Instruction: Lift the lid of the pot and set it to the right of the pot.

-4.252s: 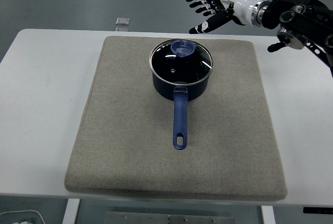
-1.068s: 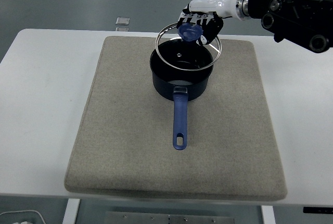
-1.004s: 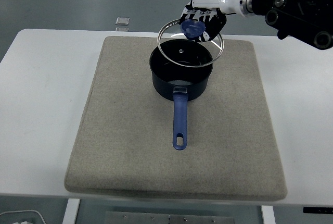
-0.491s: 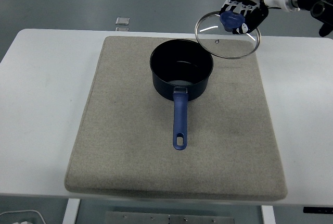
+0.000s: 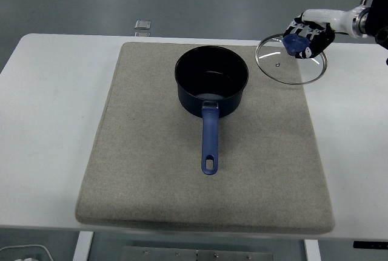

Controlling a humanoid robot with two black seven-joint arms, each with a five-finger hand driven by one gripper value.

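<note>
A dark blue pot [image 5: 211,86] stands uncovered on the grey mat [image 5: 151,170], its blue handle pointing toward the near edge. The round glass lid [image 5: 290,59] with a blue knob [image 5: 295,44] hangs tilted in the air over the mat's far right corner, to the right of the pot. My right hand [image 5: 308,34] is shut on the knob from above, its white forearm reaching in from the right edge. The left hand is out of view.
The mat covers most of the white table [image 5: 42,121]. A small clear square object [image 5: 143,25] lies at the table's far edge, left of the pot. Bare table shows right of the mat.
My right hand reached the lid, grasped its knob, lifted it off the pot and carried it to the right. In the last half second it moved further right and lower.
</note>
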